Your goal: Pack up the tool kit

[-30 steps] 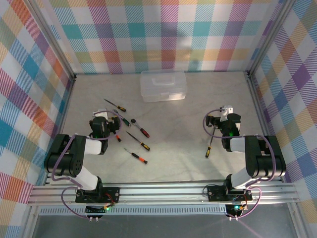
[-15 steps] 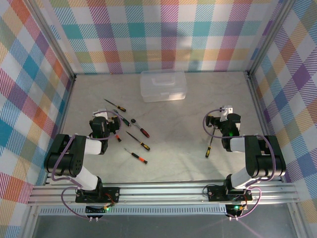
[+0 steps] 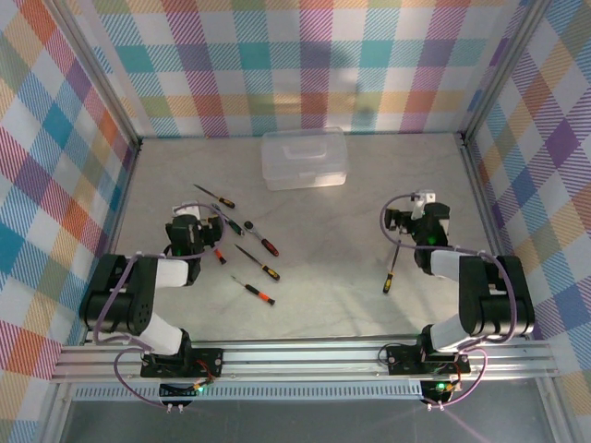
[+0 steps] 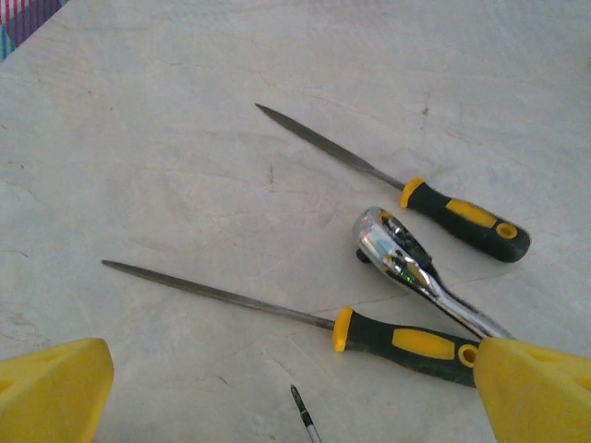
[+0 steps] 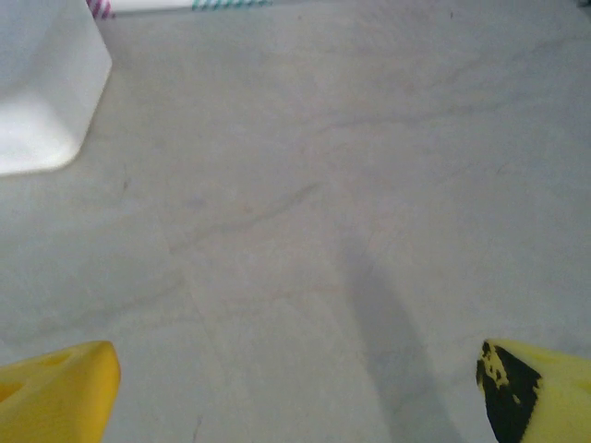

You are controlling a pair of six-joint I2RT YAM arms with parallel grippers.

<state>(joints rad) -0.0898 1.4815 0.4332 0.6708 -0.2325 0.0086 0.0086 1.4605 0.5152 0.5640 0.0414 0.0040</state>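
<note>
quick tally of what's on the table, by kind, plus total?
Clear box: 1
Files, black-yellow handles: 2
Ratchets: 2
Screwdrivers: 4, one partly hidden by the left arm
Total: 9

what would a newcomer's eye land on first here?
The loud plaid walls, then the clear plastic box at the far middle of the table. Slim screwdrivers lie scattered left of centre ahead of the left arm, with one lone screwdriver beside the right arm. In the left wrist view, a shiny chrome ratchet head lies between two yellow-and-black handles.
</note>
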